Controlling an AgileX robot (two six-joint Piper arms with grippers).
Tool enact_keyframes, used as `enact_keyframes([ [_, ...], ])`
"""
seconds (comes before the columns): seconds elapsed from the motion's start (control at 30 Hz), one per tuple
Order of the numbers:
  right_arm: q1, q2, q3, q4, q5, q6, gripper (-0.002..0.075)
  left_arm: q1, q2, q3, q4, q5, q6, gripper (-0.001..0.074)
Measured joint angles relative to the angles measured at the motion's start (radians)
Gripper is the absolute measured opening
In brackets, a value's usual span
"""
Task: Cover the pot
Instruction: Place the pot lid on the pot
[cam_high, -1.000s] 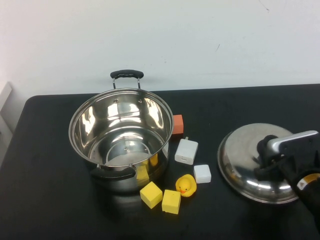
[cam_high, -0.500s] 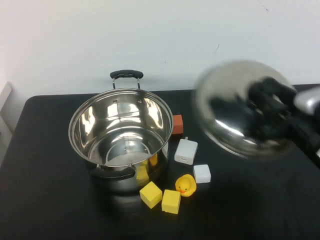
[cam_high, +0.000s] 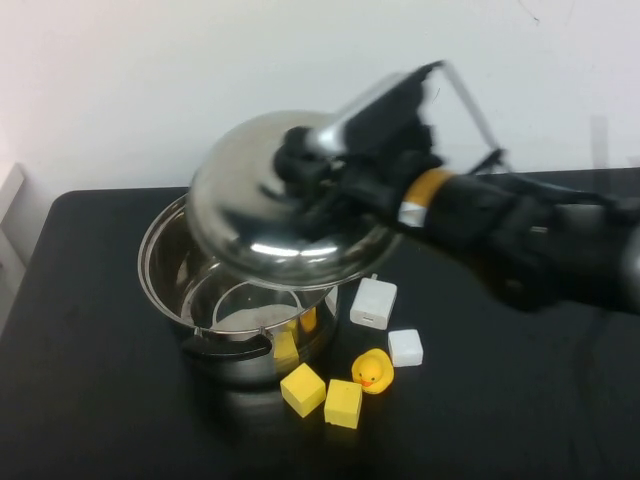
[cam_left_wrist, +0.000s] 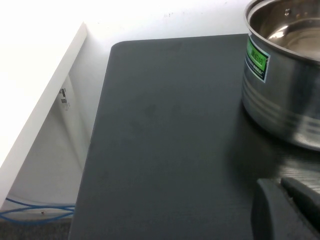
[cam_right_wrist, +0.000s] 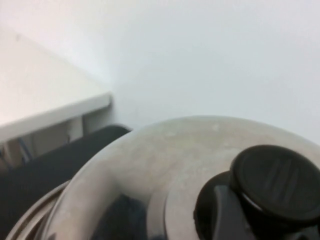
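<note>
The right hand (cam_high: 300, 165), clamped on the lid's (cam_high: 255, 215) knob (cam_right_wrist: 274, 176), holds it tilted above the pot (cam_high: 200, 290); the left hand (cam_left_wrist: 290, 210), state unclear, is held well above the table, left of the pot.

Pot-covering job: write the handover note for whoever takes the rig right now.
Right gripper: shut on the lid knob, holding the lid tilted in the air above the pot.
Left gripper: parked well above the table on the pot's left side, holding nothing.
Done: lid lifted and brought over the pot.
Left: level the lid, lower it onto the rim, release.
Duck and blocks sit close in front of the pot.
</note>
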Motion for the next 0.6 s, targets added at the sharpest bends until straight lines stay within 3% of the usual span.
enact_keyframes([
  [0.3, 0.087, 0.182, -0.232, 0.131, 0.137, -0.162, 0.0338, 0.000, 0.000, 0.000, 0.000, 0.000, 0.000, -0.0001],
  [0.6, 0.112, 0.257, -0.279, 0.165, 0.158, -0.179, 0.0338, 0.000, 0.000, 0.000, 0.000, 0.000, 0.000, -0.0002],
])
